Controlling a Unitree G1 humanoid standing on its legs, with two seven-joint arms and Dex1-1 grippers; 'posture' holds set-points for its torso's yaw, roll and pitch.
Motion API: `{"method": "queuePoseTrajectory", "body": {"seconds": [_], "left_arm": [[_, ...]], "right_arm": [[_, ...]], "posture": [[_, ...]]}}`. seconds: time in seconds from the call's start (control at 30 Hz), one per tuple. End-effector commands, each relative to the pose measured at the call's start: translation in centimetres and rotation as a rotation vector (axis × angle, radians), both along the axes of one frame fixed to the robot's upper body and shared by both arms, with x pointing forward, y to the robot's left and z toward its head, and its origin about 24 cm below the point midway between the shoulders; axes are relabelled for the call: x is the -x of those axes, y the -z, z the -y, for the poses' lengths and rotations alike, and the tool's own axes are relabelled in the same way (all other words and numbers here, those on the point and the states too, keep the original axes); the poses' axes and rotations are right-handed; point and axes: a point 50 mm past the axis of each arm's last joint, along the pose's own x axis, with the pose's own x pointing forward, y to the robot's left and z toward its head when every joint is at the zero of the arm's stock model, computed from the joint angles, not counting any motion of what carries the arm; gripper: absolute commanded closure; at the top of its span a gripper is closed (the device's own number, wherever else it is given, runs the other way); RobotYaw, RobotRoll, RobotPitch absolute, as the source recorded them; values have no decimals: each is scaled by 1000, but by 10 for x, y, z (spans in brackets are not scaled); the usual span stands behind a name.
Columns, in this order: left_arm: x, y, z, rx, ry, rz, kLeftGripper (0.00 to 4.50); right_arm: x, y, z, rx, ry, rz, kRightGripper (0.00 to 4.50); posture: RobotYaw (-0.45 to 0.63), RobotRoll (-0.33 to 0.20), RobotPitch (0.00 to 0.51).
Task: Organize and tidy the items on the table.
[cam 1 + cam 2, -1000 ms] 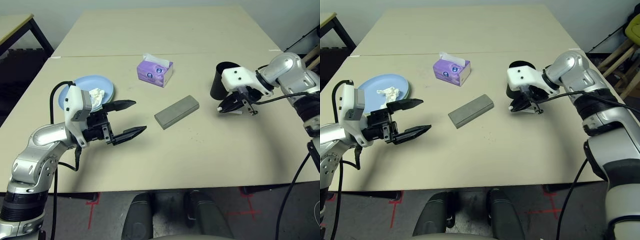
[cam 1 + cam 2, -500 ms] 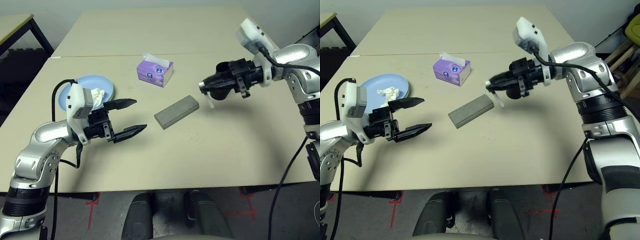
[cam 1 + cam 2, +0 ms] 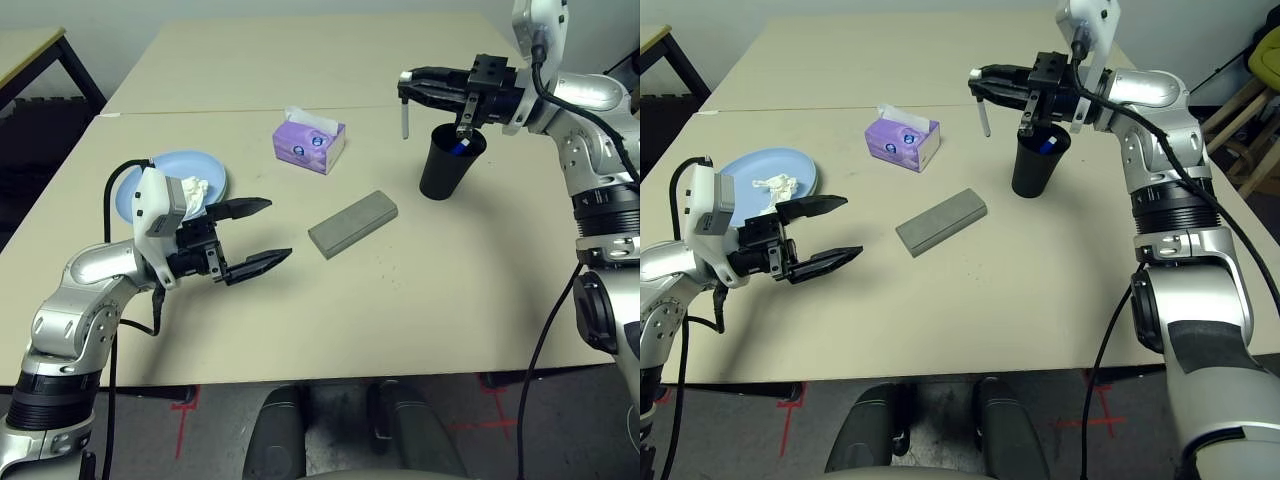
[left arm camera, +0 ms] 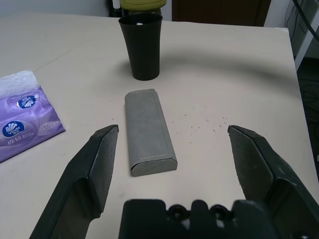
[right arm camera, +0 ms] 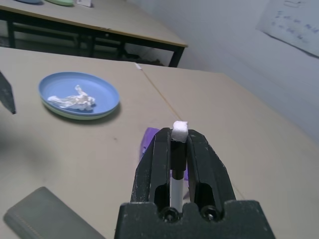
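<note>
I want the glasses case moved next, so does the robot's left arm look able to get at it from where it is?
Probably yes: the left gripper is open and empty, the grey glasses case lies just beyond its fingertips, and nothing stands between them.

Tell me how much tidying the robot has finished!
One blue-tipped pen already sits in the tall black cup. The right tool grips a slim white pen. Probably left: that pen, the crumpled white tissue on the round blue plate.
</note>
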Motion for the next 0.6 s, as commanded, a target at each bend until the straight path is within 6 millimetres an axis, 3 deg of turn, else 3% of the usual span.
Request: {"method": "queuePoseTrajectory", "body": {"seconds": [0.03,0.37,0.6], "left_arm": [[-2,0,0,-10,4,4,0],[-6,-5,-1,-10,3,22,0],[-8,-6,0,-11,7,28,0]], "right_arm": [[1,-7,11,-13,44,39,4206],[5,3,35,6,125,21,4206],[3,22,46,9,180,-33,4206]], "posture": [[58,0,113],[48,0,113],[46,0,114]]}}
